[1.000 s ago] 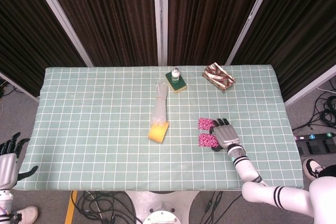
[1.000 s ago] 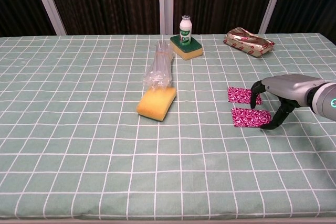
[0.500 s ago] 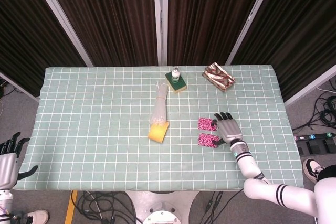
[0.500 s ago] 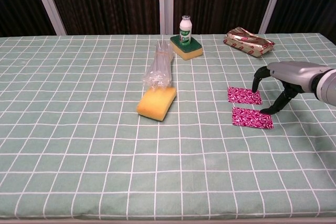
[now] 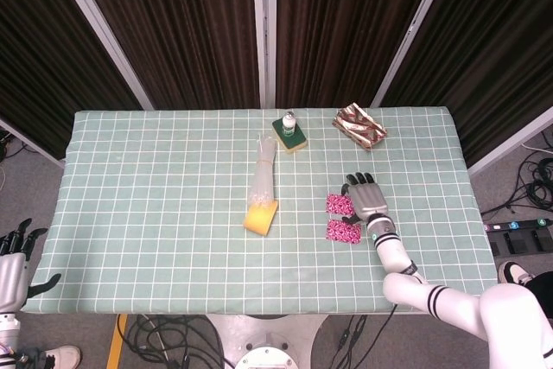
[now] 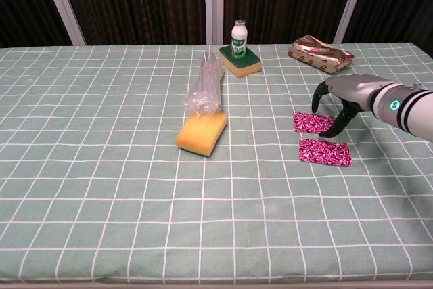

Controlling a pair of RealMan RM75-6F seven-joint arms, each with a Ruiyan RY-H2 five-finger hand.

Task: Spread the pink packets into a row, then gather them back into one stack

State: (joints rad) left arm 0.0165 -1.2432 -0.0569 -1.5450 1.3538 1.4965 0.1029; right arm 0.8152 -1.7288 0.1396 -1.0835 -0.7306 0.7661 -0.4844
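Two pink patterned packets lie flat and apart on the green checked cloth, the far packet and the near packet. My right hand arches over the right end of the far packet, fingers curved down and spread. One fingertip comes down at that packet's near right corner. It holds nothing. My left hand hangs off the table at the lower left of the head view, fingers apart and empty. It does not show in the chest view.
A yellow sponge with a crumpled clear plastic bag lies left of the packets. Farther back stand a small white bottle on a green sponge and a shiny brown wrapped pack.
My right hand has left the near packet and moved away from me and slightly left, over the far packet. The near packet has turned slightly; the far packet has not moved. The left hand is still.
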